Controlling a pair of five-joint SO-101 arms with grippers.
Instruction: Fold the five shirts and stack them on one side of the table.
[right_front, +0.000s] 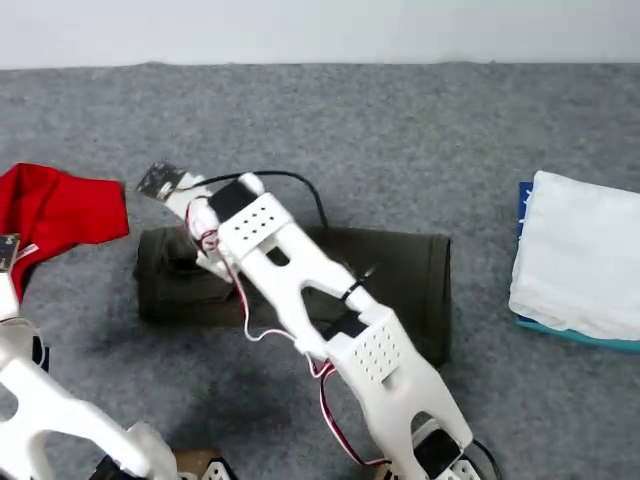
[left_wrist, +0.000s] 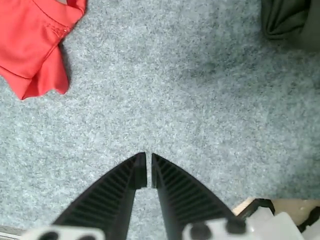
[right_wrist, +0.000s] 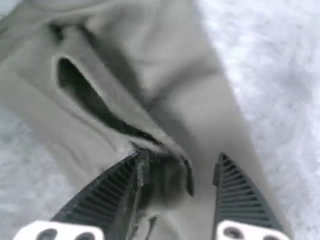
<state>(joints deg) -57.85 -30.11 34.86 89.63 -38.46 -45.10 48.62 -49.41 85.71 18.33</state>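
From above we see the dark olive cloth shirt (right_front: 400, 270) at the centre of the grey carpeted table (right_front: 400, 130), a crumpled red shirt (right_front: 60, 210) at nine o'clock and a folded white shirt (right_front: 585, 250) at three. At our left wrist, the left pincer (left_wrist: 148, 162) is pressed together above the table. At our right wrist, the right pincer (right_wrist: 177, 160) is spread astride an olive fold.

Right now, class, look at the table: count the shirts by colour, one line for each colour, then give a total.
Red shirt: 1
Olive-green shirt: 1
White shirt, folded: 1
Teal-blue shirt, edges showing under the white one: 1, perhaps more
Total: 4 that can be told apart
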